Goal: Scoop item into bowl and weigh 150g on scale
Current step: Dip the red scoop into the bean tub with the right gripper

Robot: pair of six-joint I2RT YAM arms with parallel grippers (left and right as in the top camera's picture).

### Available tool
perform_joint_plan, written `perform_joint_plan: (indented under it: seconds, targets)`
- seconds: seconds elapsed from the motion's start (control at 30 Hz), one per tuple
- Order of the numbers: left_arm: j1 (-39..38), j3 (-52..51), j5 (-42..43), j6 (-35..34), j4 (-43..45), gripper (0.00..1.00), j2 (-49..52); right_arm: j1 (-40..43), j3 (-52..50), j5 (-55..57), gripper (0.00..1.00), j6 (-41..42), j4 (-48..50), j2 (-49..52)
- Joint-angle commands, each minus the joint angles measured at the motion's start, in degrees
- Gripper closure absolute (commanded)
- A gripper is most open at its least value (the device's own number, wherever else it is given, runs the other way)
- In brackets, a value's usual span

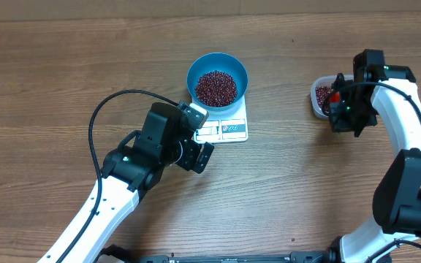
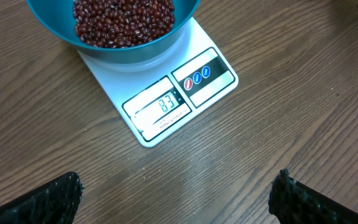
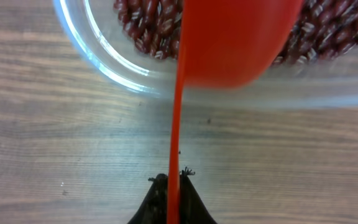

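The blue bowl [image 1: 217,67] stands on the white scale [image 1: 232,128] and holds a heap of red-brown beans [image 1: 216,88]. In the left wrist view the bowl [image 2: 135,53] sits at the top and the scale [image 2: 166,118] shows 83 on its display. My left gripper [image 1: 202,138] hovers just in front of the scale, open and empty, its fingertips [image 2: 64,190] wide apart. My right gripper [image 3: 171,177] is shut on the thin handle of a red scoop [image 3: 229,43]. The scoop's cup hangs over more beans [image 3: 148,28] in a clear tub [image 3: 104,68].
The clear plastic tub [image 1: 317,96] sits at the right, far from the scale, with the right arm [image 1: 400,109] curving round it. A black cable [image 1: 104,109] loops out from the left arm. Bare wooden table [image 1: 283,183] lies between the arms.
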State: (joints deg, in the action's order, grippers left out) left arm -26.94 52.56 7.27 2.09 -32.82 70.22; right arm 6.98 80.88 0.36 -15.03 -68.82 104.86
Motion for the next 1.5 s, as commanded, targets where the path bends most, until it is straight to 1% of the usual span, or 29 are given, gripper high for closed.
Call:
perform_joint_plan:
  seconds: [0.0,0.3,0.43,0.6,0.77,0.93,1.07,1.27,1.47]
  targets:
    - [0.31,1.18,-0.37,0.52,0.02,0.00,0.17,-0.15,-0.33,-1.55,0.96,0.68,-1.09,0.72]
    - [0.31,1.18,-0.37,0.52,0.02,0.01,0.17,-0.13,0.72,-1.51,0.96,1.60,0.02,0.70]
    - [0.31,1.18,-0.37,0.52,0.02,0.00,0.17,-0.13,5.09,-1.49,0.96,2.08,-0.83,0.70]
    - [0.31,1.18,-0.37,0.52,0.02,0.00,0.17,0.92,11.80,-0.39,0.96,6.97,-2.45,0.72]
    - [0.28,1.18,-0.37,0.52,0.02,0.00,0.17,3.54,13.81,-0.13,0.96,7.50,-5.11,1.03]
    - [0.31,1.18,-0.37,0.52,0.02,0.00,0.17,4.85,13.84,0.92,0.96,3.98,-8.85,3.41]
    - [0.31,1.18,-0.37,0.52,0.02,0.00,0.17,4.87,13.84,5.75,0.96,2.54,-11.04,7.34]
    - [0.31,1.18,-0.37,0.52,0.02,0.00,0.17,4.87,13.84,10.49,0.96,1.92,-8.68,11.74]
    - [0.31,1.18,-0.37,0.52,0.02,0.00,0.17,4.11,13.84,11.02,0.96,-1.09,-6.40,12.00]
